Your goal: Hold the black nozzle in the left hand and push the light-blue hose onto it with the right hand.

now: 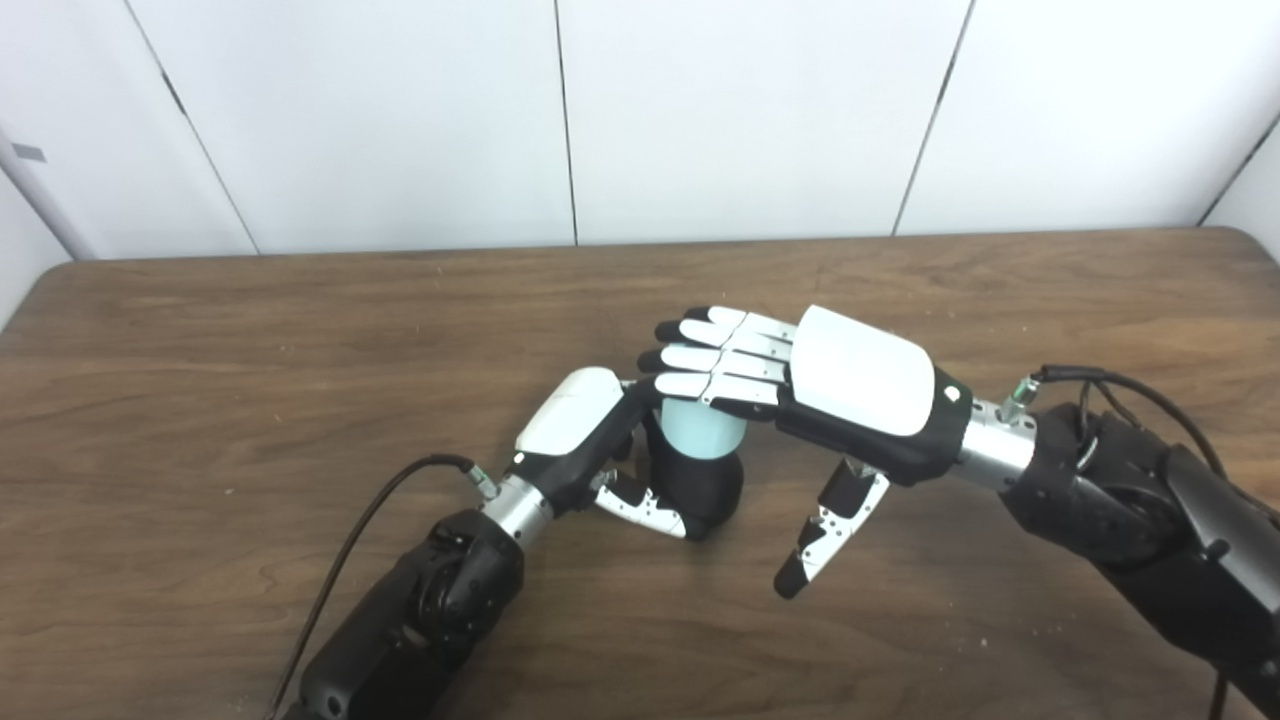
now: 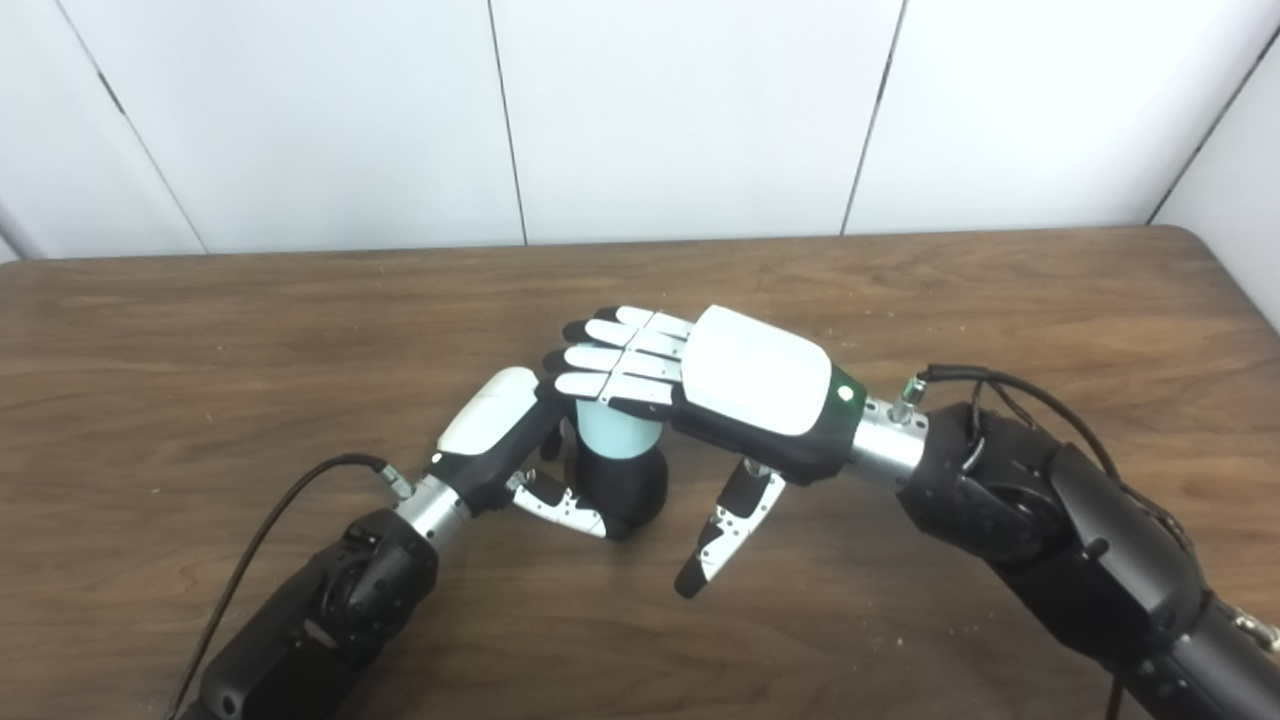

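Where the two arms meet near the middle of the brown wood-grain worktop (image 1: 250, 330), the black rounded plastic nozzle (image 1: 712, 487) stands upright on the surface with the short light-blue cylindrical hose (image 1: 697, 428) seated on its top. The left hand (image 1: 585, 440), white-backed with black trim, is wrapped round the nozzle from the left, its thumb curling across the lower front of the black body and its fingers hidden behind it, so it grips the nozzle. The right hand (image 2: 720, 385) lies flat, palm down, over the hose; its fingers (image 2: 615, 362) are stretched out straight and side by side, resting on or just above the hose's top edge, though actual contact cannot be made out. Its thumb (image 2: 725, 535) hangs down apart from the hose and nozzle, so this hand is spread and clasps nothing. Bare wood lies all round the pair: a broad band to the far edge under the white panelled wall (image 1: 700, 110), and wide stretches towards the left and right edges. The far right corner of the worktop is rounded.
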Robot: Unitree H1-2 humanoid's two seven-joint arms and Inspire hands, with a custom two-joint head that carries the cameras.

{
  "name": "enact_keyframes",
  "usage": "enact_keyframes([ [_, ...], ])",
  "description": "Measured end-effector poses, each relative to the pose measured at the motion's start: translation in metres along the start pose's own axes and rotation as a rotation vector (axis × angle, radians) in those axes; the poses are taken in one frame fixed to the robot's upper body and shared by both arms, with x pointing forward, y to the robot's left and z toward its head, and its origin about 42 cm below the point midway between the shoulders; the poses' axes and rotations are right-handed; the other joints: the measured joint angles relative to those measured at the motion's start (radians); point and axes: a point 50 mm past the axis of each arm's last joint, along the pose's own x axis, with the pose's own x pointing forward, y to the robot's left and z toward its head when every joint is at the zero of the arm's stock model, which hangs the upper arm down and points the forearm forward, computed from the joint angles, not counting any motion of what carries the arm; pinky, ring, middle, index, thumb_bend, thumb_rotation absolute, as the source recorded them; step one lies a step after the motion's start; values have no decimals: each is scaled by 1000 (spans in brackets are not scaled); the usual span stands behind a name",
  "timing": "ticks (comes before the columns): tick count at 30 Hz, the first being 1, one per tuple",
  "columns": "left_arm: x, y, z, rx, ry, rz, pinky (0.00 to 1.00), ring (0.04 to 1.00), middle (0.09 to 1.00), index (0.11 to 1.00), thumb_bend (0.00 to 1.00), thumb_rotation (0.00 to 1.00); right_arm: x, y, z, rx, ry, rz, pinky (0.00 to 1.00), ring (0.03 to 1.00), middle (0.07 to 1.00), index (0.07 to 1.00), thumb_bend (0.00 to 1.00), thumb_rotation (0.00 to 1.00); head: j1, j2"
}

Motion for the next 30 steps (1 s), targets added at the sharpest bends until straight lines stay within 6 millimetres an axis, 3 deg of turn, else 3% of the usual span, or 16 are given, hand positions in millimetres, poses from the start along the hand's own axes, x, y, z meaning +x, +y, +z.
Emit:
enact_keyframes([
  [30,-2,1,-1,4,-1,-4,416,407,458,489,518,77,-2,10,9,-195,-61,3,1000,998,934,876,822,554,0,3],
])
